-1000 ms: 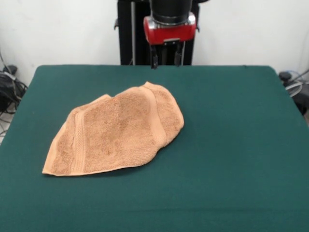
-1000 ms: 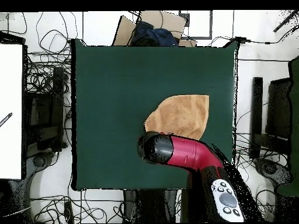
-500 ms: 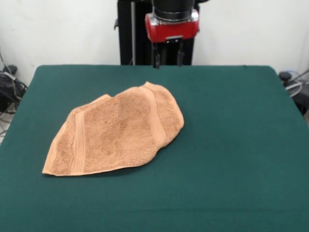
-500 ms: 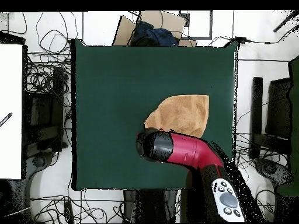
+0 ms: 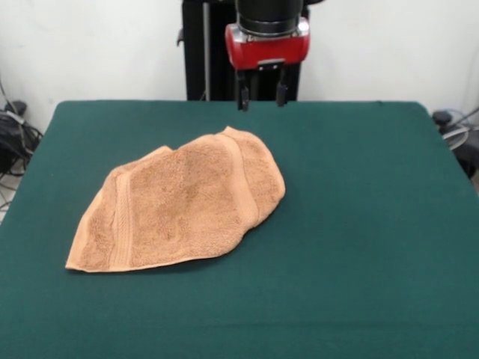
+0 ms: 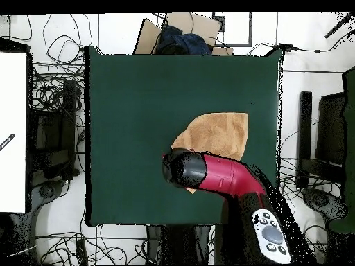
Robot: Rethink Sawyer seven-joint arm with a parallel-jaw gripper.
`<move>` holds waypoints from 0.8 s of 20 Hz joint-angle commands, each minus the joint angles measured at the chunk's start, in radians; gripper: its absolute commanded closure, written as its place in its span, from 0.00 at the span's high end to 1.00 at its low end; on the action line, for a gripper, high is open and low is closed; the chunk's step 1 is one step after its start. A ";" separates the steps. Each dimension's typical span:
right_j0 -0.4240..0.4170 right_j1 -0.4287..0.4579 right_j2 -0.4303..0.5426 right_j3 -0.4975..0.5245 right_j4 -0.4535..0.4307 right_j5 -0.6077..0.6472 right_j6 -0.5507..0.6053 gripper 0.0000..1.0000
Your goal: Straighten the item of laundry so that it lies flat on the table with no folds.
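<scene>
Orange-tan towel [image 5: 179, 206] lies folded on the green table [image 5: 359, 224], below and apart from the raised hand [image 5: 262, 93], whose fingers stand apart, empty.

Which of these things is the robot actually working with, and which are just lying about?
Part of the job:
- hand towel, lying folded
- green table
- gripper, open, above the table's far edge

Just lying about:
- cables round the table
- cardboard box beyond the table's edge

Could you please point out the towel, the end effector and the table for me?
towel [image 5: 179, 206], front view, middle of its terry face.
end effector [image 5: 261, 97], front view, midway between fingertips.
table [image 5: 359, 224], front view, bare green cloth.
</scene>
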 commanded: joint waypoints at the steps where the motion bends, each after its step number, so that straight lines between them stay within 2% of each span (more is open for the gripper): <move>1: -0.002 0.043 0.106 -0.046 0.049 0.070 0.108 1.00; 11: 0.026 0.076 0.084 -0.113 0.024 0.122 0.099 1.00; 16: 0.048 0.141 0.051 -0.146 -0.012 0.119 0.107 1.00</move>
